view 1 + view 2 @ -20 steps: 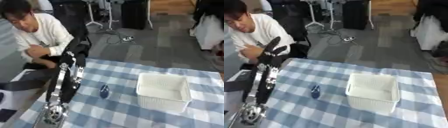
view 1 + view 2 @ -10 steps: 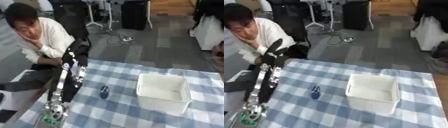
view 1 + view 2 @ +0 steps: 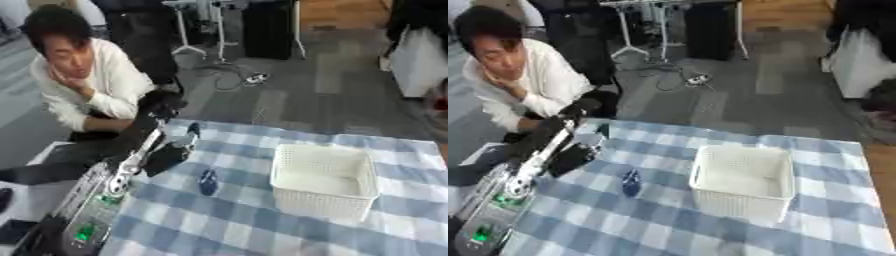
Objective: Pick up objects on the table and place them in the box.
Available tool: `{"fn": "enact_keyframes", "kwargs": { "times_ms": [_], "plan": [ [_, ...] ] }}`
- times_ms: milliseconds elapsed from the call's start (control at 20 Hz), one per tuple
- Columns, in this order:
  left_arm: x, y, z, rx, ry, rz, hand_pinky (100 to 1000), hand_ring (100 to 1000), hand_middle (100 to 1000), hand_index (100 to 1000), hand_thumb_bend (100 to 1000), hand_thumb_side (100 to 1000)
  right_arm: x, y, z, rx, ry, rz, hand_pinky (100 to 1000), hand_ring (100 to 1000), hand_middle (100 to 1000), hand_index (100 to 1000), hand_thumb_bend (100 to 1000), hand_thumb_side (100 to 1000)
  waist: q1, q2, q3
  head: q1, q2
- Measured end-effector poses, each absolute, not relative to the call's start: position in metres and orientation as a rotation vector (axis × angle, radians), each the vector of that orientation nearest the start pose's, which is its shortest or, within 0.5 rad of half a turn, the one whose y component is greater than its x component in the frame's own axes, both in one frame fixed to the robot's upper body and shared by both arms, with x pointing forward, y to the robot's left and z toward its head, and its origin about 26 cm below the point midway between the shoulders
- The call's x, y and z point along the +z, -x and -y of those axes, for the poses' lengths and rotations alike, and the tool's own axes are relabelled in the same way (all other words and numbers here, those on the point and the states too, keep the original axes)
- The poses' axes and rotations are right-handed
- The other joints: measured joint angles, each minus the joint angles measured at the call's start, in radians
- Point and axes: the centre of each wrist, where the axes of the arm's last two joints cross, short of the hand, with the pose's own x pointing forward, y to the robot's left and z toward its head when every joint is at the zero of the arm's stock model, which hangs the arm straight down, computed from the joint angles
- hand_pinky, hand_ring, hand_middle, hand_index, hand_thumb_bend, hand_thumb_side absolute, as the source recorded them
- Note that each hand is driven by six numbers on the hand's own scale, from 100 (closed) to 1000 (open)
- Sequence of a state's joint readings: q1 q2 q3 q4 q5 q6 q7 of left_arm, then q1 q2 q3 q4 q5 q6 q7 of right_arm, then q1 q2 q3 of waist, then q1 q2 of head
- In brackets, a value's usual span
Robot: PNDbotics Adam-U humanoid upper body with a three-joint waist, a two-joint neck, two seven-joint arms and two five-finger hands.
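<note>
Left eye view first: the left hand (image 3: 166, 152) comes in along the table's left edge, a dark shape high over the blue-checked cloth (image 3: 262, 230), and whether its fingers are straight or curled can't be told; nothing shows in its hold. The small dark object (image 3: 207, 181) lies on the cloth, to the right of the hand and nearer the camera, near it but apart. Its long axis runs roughly away from the robot, slightly tilted. The white box (image 3: 324, 181) stands further right, well apart from the object.

Right eye view now: same layout, the dark piece (image 3: 630, 182) sits between the left hand (image 3: 570, 157) and the box (image 3: 741, 181), closer to the hand. The right hand shows nowhere, so the left is the one placed for this pick. My read: the reach has to go rightward and back toward the robot, coming down across the object's narrow width, then carry on right to the box, which looks empty
</note>
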State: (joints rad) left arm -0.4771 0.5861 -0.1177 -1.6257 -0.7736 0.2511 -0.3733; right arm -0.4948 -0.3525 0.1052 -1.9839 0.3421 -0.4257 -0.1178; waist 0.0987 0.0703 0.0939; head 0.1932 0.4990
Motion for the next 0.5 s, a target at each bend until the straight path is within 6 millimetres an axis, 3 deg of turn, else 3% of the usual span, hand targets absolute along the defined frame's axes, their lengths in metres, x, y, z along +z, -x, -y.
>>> {"fn": "enact_keyframes", "kwargs": {
  "times_ms": [150, 300, 350, 500],
  "plan": [
    [0.198, -0.380, -0.308, -1.241, -0.939, 1.213, 810, 918, 1000, 1000, 807, 753, 0.244, -0.312, 0.220, -0.775, -0.436, -3.196, 527, 516, 571, 638, 233, 1000, 0.004, -0.001, -0.002, 0.000, 0.007],
    [0.202, -0.395, -0.313, -1.299, -0.866, 1.091, 799, 912, 1000, 1000, 829, 696, 0.245, -0.312, 0.221, -0.779, -0.498, -3.205, 528, 517, 571, 638, 236, 1000, 0.005, -0.003, -0.006, 0.001, 0.008],
    [0.201, -0.400, -0.314, -1.310, -0.841, 1.062, 759, 904, 1000, 1000, 841, 655, 0.245, -0.312, 0.221, -0.781, -0.513, -3.206, 528, 517, 570, 642, 239, 1000, 0.005, -0.003, -0.006, 0.001, 0.009],
    [0.197, -0.413, -0.321, -1.329, -0.775, 0.978, 758, 900, 1000, 1000, 844, 644, 0.244, -0.312, 0.220, -0.796, -0.525, -3.206, 529, 516, 570, 643, 241, 1000, 0.007, -0.003, -0.011, 0.001, 0.010]
  ]
}}
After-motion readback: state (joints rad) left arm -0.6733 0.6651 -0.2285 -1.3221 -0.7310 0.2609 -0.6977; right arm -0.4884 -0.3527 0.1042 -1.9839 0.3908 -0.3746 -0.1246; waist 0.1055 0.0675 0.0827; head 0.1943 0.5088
